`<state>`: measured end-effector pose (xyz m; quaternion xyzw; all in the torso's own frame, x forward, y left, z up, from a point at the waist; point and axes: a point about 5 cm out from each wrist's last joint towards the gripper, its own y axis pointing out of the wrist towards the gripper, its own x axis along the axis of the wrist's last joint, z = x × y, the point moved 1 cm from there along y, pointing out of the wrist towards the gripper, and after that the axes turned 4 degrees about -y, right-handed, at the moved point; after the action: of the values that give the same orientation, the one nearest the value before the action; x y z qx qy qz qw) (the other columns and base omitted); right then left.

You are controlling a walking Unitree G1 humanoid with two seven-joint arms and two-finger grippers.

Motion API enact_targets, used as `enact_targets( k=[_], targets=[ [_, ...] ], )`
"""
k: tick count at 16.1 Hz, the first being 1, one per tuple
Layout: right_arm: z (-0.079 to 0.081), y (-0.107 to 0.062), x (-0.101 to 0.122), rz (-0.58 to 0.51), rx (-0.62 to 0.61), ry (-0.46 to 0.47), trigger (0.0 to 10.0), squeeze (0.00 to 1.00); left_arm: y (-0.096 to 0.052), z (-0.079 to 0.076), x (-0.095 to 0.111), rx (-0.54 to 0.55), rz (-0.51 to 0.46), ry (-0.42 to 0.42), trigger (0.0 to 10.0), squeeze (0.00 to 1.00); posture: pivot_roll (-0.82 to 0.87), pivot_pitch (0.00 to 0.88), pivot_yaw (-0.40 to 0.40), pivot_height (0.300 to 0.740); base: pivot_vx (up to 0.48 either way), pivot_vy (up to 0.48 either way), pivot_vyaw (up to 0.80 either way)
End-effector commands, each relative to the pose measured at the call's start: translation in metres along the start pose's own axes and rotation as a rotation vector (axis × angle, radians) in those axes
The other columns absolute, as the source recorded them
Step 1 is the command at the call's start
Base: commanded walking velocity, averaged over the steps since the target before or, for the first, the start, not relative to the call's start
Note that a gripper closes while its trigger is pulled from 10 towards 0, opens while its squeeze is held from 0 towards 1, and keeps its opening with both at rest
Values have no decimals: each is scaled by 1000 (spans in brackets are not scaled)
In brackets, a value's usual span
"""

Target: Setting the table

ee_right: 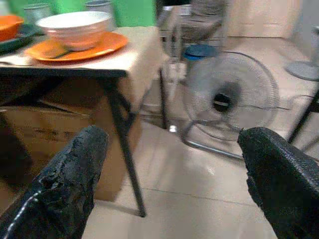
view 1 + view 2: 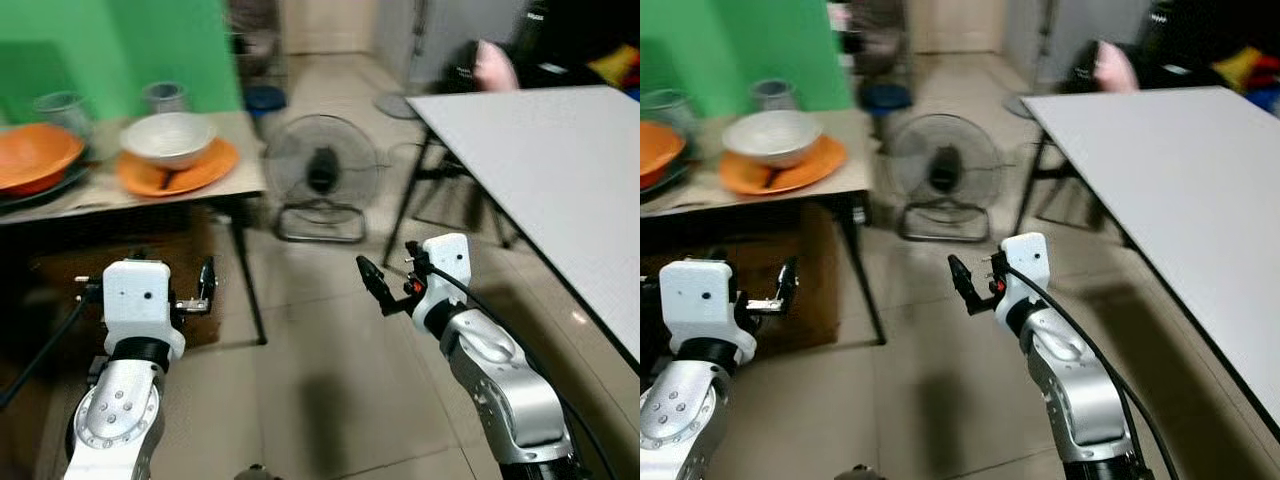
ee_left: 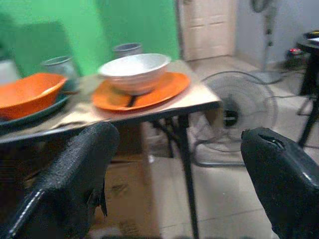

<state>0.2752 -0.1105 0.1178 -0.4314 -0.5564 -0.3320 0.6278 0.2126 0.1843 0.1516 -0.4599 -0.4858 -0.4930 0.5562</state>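
A small side table point(image 2: 243, 178) at the left carries an orange plate point(image 2: 205, 165) with a white bowl point(image 2: 168, 138) on it. Beside it an orange bowl point(image 2: 35, 155) rests on a dark plate, and two glass cups point(image 2: 165, 97) point(image 2: 60, 108) stand behind. A large white table point(image 2: 560, 170) with a bare top stretches along the right. My left gripper point(image 2: 203, 288) is open and holds nothing, low in front of the side table. My right gripper point(image 2: 382, 288) is also open and holds nothing, over the floor between the two tables.
A floor fan point(image 2: 322, 170) stands between the tables, just past the side table's corner. A cardboard box point(image 1: 45, 119) sits under the side table. Chairs and dark clutter point(image 2: 470, 65) crowd the far end of the white table. Tiled floor point(image 2: 330, 350) lies ahead.
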Motion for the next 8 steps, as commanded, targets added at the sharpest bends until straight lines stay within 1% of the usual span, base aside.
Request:
enact_targets(
  k=[1,2,8],
  targets=[
    [1,6,9,-29,12,-14,10000,1000,-2,2,4,3,-12,-11,10000,235,-8,18,12,740,352,0,756],
    [2,9,10,-34,19,-19,10000,1000,-2,2,4,-1,-15,-16,10000,231,-4,17,11,740,349,0,463],
    [12,19,16,-58,63,4,10000,1000,-7,1,9,-28,-34,7,10000,227,22,15,-8,740,352,0,0]
  ],
)
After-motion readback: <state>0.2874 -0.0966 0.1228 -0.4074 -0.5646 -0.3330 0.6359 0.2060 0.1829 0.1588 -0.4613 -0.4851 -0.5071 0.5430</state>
